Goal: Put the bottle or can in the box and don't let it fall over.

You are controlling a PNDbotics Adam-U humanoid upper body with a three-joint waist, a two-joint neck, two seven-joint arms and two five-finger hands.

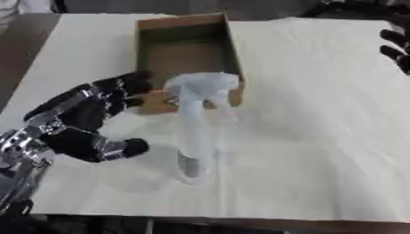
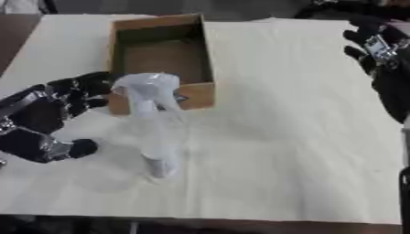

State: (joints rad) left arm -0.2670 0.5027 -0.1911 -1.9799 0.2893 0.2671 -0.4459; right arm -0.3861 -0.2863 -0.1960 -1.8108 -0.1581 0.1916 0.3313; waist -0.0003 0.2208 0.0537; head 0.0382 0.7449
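The bottle [image 1: 196, 132] stood just right of the left hand [image 1: 84, 121], blocking the box's [image 1: 186, 27] near wall; bare bench [image 1: 320, 137] lay open below the right hand [image 2: 376, 45].

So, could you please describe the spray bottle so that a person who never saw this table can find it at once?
Start at the open cardboard box on the pale table. Just in front of its near wall stands the spray bottle, upright, beside the robot's open left hand. It is the only clear, tall thing there, with a whitish trigger head on top.
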